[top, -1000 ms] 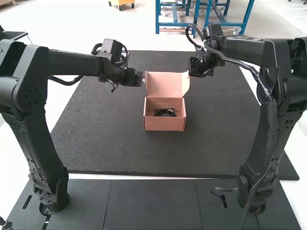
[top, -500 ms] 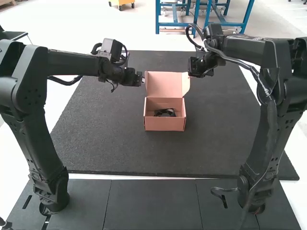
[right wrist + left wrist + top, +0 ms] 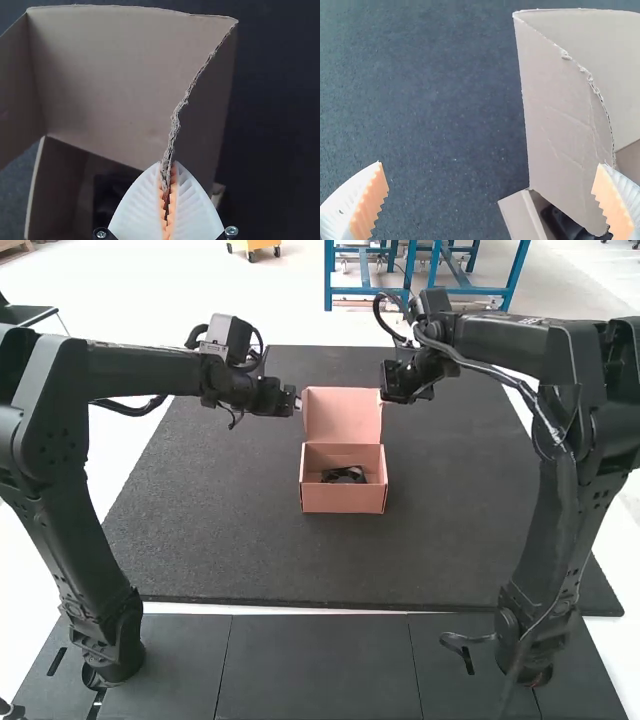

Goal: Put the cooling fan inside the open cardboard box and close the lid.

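The open cardboard box (image 3: 343,497) sits mid-mat with the black cooling fan (image 3: 343,475) inside it. Its lid (image 3: 342,413) stands upright at the back. My right gripper (image 3: 389,394) is at the lid's right edge, shut on the lid's side flap (image 3: 200,115), whose torn edge runs down between the white ribbed fingers (image 3: 145,210). The fan (image 3: 107,192) shows dark below the lid. My left gripper (image 3: 291,403) hovers open beside the lid's left side flap (image 3: 560,115), with its orange pads (image 3: 367,200) wide apart and nothing held.
The box rests on a dark rubber mat (image 3: 200,500) with free room on all sides. White floor borders the mat to the left and right.
My right gripper has moved left toward the lid, swinging the right side flap inward from where it stuck out. The left gripper has barely shifted.
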Action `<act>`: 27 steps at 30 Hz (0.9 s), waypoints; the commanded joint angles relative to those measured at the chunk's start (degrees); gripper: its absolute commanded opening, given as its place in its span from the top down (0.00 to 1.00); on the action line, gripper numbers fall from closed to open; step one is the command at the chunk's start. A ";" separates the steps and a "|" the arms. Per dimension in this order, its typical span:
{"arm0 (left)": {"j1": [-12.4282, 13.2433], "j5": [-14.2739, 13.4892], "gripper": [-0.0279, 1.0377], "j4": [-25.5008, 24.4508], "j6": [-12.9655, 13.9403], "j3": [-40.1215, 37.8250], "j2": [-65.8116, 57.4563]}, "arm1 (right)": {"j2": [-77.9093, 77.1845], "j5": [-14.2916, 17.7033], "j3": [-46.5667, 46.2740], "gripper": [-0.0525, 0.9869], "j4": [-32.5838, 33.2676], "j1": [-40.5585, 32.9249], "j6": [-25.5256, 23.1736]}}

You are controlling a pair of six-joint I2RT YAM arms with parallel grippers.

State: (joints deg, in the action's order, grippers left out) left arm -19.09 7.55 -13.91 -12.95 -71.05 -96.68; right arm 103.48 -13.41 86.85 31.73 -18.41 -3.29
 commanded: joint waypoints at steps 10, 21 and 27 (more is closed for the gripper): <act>-0.07 6.16 0.07 -1.64 -0.58 -0.41 2.20 | 0.76 -2.06 0.95 0.97 3.08 -1.80 -0.67; 0.02 6.69 0.07 -1.21 -0.76 1.26 2.64 | 0.58 -4.34 0.95 0.97 6.51 -1.80 -0.49; -0.07 6.69 0.07 -1.29 -0.76 1.61 3.08 | 0.58 -4.96 0.95 0.97 8.62 -1.80 0.04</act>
State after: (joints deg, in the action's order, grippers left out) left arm -19.07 13.52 -15.46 -13.37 -69.84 -96.68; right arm 103.48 -17.12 87.42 38.98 -19.05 -3.64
